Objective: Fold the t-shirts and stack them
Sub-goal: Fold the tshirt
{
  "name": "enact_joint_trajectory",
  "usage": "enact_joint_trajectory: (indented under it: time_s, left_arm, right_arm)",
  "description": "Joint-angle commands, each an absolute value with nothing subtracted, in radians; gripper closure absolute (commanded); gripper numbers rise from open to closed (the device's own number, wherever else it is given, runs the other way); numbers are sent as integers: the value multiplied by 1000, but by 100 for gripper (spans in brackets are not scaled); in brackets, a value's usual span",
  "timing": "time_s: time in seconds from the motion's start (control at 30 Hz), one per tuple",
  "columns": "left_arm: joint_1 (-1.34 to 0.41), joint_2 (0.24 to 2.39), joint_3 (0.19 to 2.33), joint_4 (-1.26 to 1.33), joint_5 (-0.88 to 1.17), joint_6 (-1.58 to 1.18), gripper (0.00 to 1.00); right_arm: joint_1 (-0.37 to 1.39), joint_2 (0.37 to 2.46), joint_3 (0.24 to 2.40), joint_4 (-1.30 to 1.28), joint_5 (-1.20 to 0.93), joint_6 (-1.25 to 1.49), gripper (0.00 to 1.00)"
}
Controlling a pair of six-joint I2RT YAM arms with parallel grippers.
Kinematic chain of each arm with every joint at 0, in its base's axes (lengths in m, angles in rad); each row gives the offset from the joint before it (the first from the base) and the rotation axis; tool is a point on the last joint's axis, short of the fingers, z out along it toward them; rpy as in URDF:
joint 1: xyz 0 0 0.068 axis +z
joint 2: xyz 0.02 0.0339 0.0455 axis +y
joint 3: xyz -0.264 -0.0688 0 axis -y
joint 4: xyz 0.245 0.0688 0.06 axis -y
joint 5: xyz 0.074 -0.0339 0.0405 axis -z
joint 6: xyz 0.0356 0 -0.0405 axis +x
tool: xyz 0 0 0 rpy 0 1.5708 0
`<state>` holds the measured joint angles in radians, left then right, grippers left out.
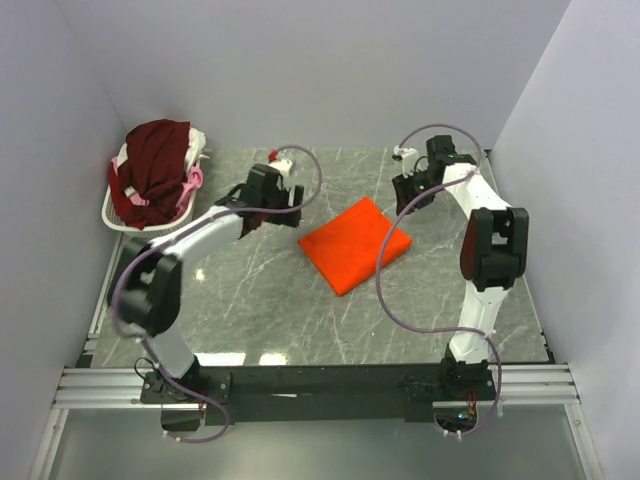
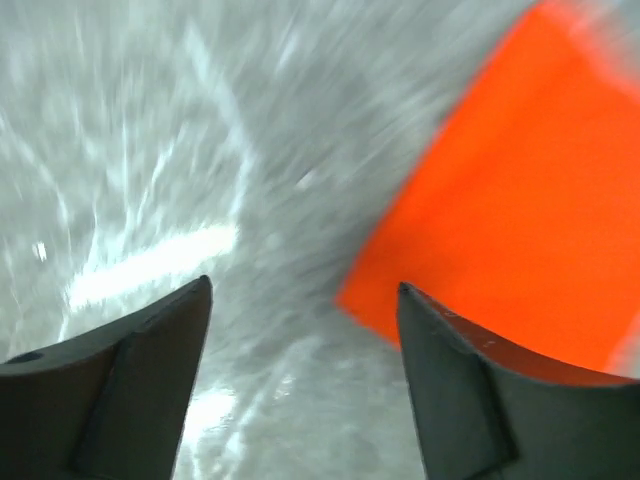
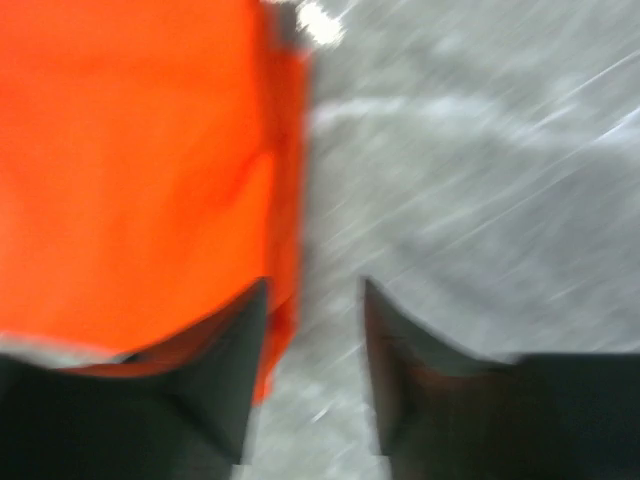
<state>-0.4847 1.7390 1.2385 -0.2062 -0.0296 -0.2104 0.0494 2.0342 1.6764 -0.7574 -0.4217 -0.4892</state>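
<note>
A folded bright orange t-shirt lies flat in the middle of the grey marble table. It also shows in the left wrist view and in the right wrist view. My left gripper is open and empty, above the table just beyond the shirt's left corner. In the left wrist view the gripper hangs over bare table beside the shirt's corner. My right gripper is open and empty, above the table just right of the shirt; in the right wrist view the gripper is at the shirt's edge. Both wrist views are blurred.
A white wire basket stands at the far left of the table. It holds a heap of shirts: dark maroon on top, pink and white beneath. Grey walls close in the table on three sides.
</note>
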Motion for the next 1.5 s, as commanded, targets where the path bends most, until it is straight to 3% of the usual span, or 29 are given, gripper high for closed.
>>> enact_joint_trajectory:
  time_s: [0.0, 0.03, 0.07, 0.13, 0.17, 0.27, 0.47, 0.93, 1.3, 1.4, 1.47]
  left_arm:
    - [-489, 1583, 1223, -118, 105, -266, 23]
    - [-491, 1577, 1218, -111, 253, -296, 26]
    - [-492, 1580, 1209, -97, 314, -322, 40]
    - [-514, 1604, 1187, -48, 411, -408, 52]
    - [-525, 1617, 1178, -19, 479, -429, 68]
    - [-589, 1695, 1169, 54, 524, -495, 85]
    - [-686, 1896, 1232, 97, 551, -554, 96]
    - [-698, 2036, 1118, 92, 468, -563, 99]
    - [-698, 2039, 1147, 43, 431, -520, 99]
    - [-698, 2005, 1161, 41, 437, -502, 91]
    - [-698, 1946, 1180, 23, 428, -474, 74]
  right_arm:
    - [48, 1919, 1617, -868, -615, -544, 58]
    - [46, 1919, 1608, -917, -645, -566, 75]
    - [45, 1921, 1602, -943, -663, -580, 80]
    - [41, 1922, 1571, -988, -722, -613, 87]
    - [40, 1919, 1557, -997, -742, -621, 89]
    - [41, 1943, 1528, -1040, -802, -647, 92]
    - [32, 1997, 1514, -1051, -822, -640, 96]
    - [5, 2187, 1612, -950, -571, -442, 96]
    - [-117, 2218, 1713, -1005, -528, -478, 95]
    - [-120, 2191, 1726, -1023, -534, -503, 92]
    - [-120, 2148, 1736, -1028, -551, -512, 86]
